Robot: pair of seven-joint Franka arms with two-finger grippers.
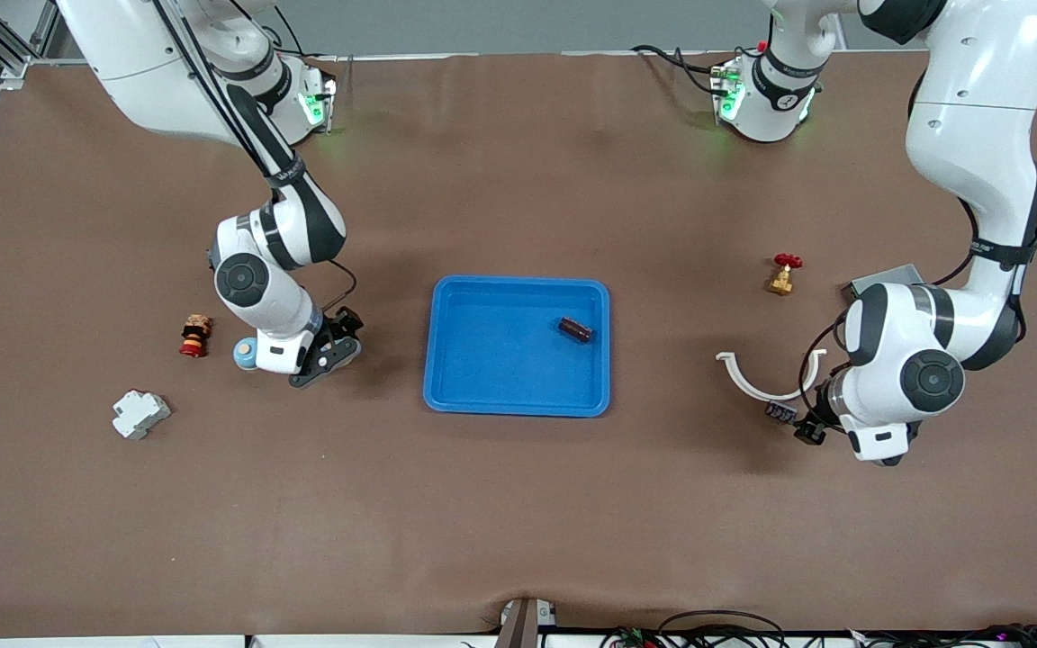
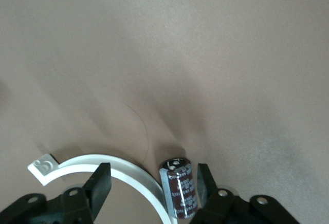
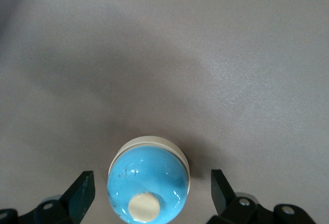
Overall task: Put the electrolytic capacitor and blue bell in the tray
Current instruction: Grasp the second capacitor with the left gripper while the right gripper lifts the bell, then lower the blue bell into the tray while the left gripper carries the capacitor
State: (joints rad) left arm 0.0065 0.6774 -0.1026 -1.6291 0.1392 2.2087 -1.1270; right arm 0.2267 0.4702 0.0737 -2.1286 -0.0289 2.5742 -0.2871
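The blue tray (image 1: 518, 396) sits at the middle of the brown surface (image 1: 518, 504), a small dark cylinder (image 1: 575, 328) lying inside it toward the corner nearest the left arm's base. The electrolytic capacitor (image 2: 179, 188) — a dark can with pale markings — rests on the surface toward the left arm's end, touching or just beside the outer curve of a white C-shaped clip (image 1: 763, 382). The left hand (image 2: 154, 185) is low around it, fingers spread, one finger (image 2: 204, 180) just beside the capacitor and the other on the clip's open side; nothing is gripped.

The blue bell (image 3: 148, 185), a glossy blue dome with a cream button on a white base, stands toward the right arm's end of the surface. The right hand (image 3: 151, 188) is down around it, its fingers (image 3: 81, 190) open and well clear of the dome on both sides.

Beside the bell, toward the right arm's edge, stands a red-and-brown stacked toy (image 1: 195, 335); nearer the front camera lies a white block (image 1: 139, 413). A brass valve with a red handle (image 1: 783, 273) and a grey box (image 1: 883, 281), partly hidden by the left arm, lie farther from the front camera than the clip.
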